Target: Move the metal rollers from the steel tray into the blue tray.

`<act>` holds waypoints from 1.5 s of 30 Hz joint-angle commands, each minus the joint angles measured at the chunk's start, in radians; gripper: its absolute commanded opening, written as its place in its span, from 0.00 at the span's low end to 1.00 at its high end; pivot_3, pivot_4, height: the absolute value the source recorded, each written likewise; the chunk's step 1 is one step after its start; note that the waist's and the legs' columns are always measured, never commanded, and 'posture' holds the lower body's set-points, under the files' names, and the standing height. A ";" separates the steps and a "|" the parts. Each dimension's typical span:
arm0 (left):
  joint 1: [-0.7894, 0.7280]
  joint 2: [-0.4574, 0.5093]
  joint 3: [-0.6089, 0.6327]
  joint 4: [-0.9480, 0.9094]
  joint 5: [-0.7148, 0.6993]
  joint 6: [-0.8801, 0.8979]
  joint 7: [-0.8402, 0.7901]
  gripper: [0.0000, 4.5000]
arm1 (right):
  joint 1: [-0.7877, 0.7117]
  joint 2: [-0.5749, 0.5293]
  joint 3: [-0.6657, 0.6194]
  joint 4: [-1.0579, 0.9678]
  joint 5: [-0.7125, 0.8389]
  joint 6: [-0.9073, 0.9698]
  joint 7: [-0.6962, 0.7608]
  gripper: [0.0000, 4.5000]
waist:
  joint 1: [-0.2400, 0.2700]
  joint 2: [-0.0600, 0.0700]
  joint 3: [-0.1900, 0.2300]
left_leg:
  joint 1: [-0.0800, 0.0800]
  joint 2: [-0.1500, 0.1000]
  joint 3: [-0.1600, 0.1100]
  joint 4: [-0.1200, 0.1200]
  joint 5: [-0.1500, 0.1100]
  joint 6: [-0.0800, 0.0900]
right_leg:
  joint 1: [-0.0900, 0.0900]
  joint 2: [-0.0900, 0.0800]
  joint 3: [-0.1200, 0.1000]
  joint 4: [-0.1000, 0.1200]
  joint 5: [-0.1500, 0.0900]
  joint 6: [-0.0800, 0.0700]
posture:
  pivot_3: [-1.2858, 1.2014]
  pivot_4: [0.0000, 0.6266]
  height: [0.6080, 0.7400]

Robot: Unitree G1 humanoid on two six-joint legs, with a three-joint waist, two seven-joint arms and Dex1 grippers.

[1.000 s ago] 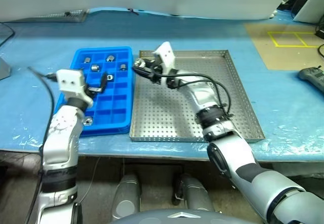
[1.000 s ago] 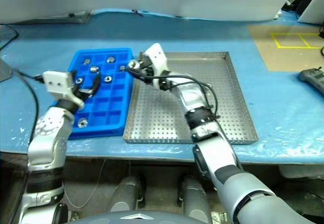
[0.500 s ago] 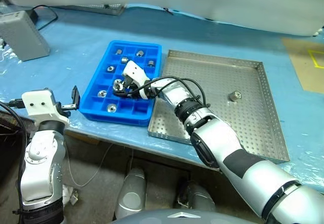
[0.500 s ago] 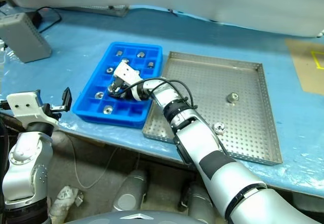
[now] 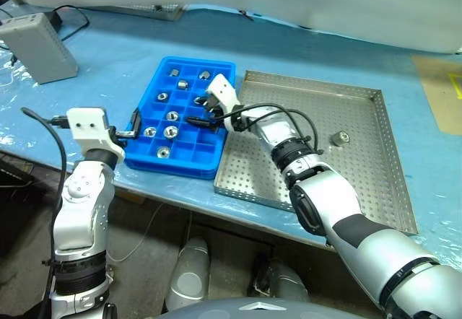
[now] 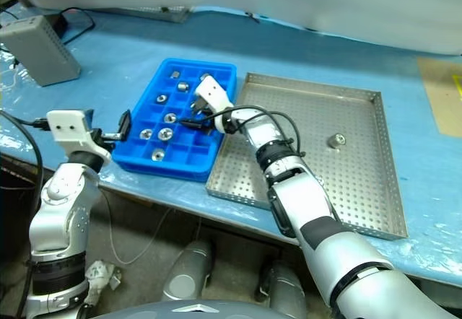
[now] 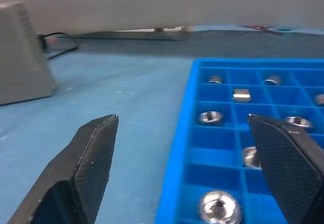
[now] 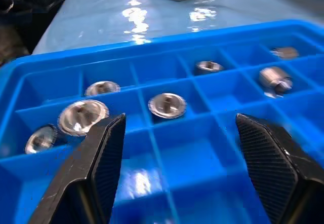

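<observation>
While the right gripper, jaws apart and empty, hangs over the blue tray, retreat cleanly toward the remaining metal roller in the steel tray, well to the right of it; left gripper spread, idle beside the blue tray.

- Left gripper: black fingers spread wide, empty, pointing forward, forearm raised upright.
- Right gripper: fingers parted, empty, arm stretched forward and leftward.

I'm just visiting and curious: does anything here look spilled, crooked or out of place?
Nothing stands out. The metal rollers sit in separate compartments of the blue tray, and one roller remains in the steel tray.
</observation>
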 commanded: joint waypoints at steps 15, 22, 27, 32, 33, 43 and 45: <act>-0.293 -0.071 -0.224 0.393 -0.011 -0.236 -0.303 0.96 | 0.301 -0.331 -0.181 -0.540 0.038 0.442 -0.285 0.80 | -0.216 -0.001 -0.001 | -0.002 0.000 0.002 -0.001 0.005 0.004 | -0.001 0.001 0.000 -0.001 0.001 0.001 | 0.50 0.24 1.00; -0.309 -0.083 -0.232 0.428 -0.004 -0.246 -0.309 0.96 | 0.242 -0.263 -0.231 -0.147 0.034 0.326 -0.495 0.80 | -0.239 -0.001 -0.001 | 0.000 0.001 0.003 -0.002 0.006 0.007 | -0.001 0.001 -0.002 -0.001 0.003 -0.003 | 0.51 0.24 1.00; -0.286 -0.079 -0.240 0.391 0.007 -0.233 -0.301 0.96 | 0.244 -0.268 -0.219 0.051 0.005 0.220 -0.558 0.67 | -0.230 -0.002 -0.002 | 0.003 0.001 0.003 -0.001 0.007 0.010 | 0.005 0.001 -0.003 -0.002 0.003 -0.003 | 0.53 0.24 1.00; -0.259 -0.071 -0.205 0.346 0.003 -0.220 -0.258 0.96 | 0.199 -0.233 -0.233 -0.072 0.078 0.139 -0.448 0.40 | -0.221 -0.002 -0.002 | 0.009 0.002 0.003 -0.002 0.007 0.010 | 0.011 0.000 -0.003 -0.002 0.004 -0.004 | 0.55 0.24 1.00; -0.256 -0.069 -0.197 0.339 -0.003 -0.214 -0.251 0.96 | 0.188 -0.222 -0.234 -0.092 0.089 0.133 -0.432 0.40 | -0.224 -0.001 -0.002 | 0.009 0.003 0.004 -0.002 0.007 0.010 | 0.011 0.000 -0.003 -0.002 0.004 -0.004 | 0.56 0.24 1.00; -0.262 -0.026 -0.035 0.291 -0.044 -0.180 -0.119 0.96 | 0.036 0.008 -0.068 -0.230 0.123 0.163 -0.163 0.40 | -0.224 0.000 -0.001 | -0.003 0.005 0.003 -0.002 0.009 0.010 | -0.003 0.001 -0.006 0.000 0.005 -0.006 | 0.62 0.24 1.00; -0.246 -0.028 0.019 0.270 -0.061 -0.174 -0.068 0.96 | 0.013 0.041 -0.011 -0.148 0.060 0.153 -0.188 0.40 | -0.206 0.000 -0.001 | -0.004 0.005 0.003 -0.002 0.009 0.010 | -0.004 0.001 -0.007 -0.001 0.004 -0.007 | 0.63 0.24 1.00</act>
